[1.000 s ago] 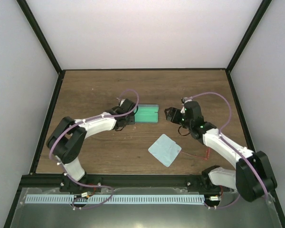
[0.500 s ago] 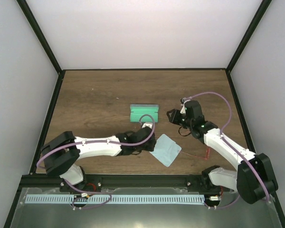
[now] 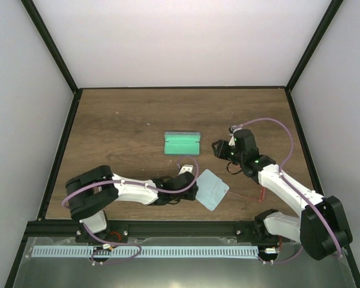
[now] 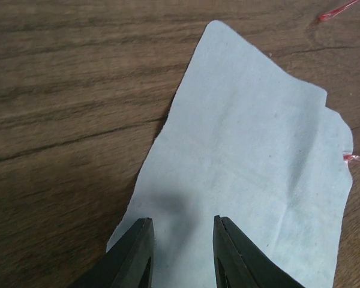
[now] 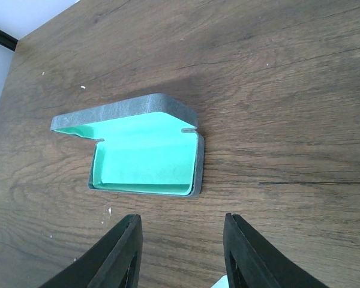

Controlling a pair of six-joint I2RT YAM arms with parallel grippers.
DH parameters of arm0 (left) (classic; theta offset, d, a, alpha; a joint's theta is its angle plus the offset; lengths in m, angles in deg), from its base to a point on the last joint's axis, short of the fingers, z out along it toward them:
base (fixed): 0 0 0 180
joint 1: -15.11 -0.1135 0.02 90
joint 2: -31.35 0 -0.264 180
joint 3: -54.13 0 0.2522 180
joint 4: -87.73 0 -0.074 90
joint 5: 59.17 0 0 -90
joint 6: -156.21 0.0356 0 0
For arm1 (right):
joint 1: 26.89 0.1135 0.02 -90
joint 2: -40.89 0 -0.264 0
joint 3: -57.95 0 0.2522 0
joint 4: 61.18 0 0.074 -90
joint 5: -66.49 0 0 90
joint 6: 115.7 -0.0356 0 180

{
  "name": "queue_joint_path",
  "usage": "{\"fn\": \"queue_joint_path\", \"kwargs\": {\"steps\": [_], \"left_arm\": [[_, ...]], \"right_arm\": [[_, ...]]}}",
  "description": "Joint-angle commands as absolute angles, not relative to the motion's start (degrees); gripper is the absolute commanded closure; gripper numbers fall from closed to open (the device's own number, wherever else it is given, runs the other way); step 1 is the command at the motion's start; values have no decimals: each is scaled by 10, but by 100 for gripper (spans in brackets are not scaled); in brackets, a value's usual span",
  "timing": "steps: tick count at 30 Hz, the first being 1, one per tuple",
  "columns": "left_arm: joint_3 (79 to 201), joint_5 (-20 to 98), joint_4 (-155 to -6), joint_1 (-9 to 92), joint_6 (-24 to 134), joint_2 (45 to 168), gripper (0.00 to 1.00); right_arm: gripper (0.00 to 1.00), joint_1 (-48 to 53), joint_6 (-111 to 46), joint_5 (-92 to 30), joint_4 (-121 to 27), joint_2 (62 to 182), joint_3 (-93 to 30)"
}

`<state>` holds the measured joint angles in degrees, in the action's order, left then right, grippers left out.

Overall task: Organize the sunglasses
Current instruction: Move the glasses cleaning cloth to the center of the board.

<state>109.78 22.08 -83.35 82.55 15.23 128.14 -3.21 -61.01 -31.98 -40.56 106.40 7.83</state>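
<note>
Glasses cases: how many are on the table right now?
1. The case lies open mid-table, green lining showing, beyond the pale blue cloth and just left of the right gripper. No other shows, though the arms cover some table.

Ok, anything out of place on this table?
Mildly: the sunglasses lie beside the cloth, one thin red end resting on its edge, away from the open, empty case. Nothing looks spilled or damaged.

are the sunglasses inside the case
No, the open case in the right wrist view shows only its bare green lining, with nothing lying in it.
</note>
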Motion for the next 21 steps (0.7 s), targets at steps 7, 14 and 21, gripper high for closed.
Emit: {"fn": "queue_joint_path", "kwargs": {"steps": [7, 14, 21], "left_arm": [[1093, 152, -797, 816, 148, 1312, 70], [1063, 141, -786, 761, 158, 1289, 69], [1119, 133, -759, 742, 191, 1297, 66]], "right_arm": [[59, -34, -598, -299, -413, 1059, 83], [57, -34, -595, -309, -417, 1069, 84], [56, -34, -593, -339, -426, 1080, 84]]}}
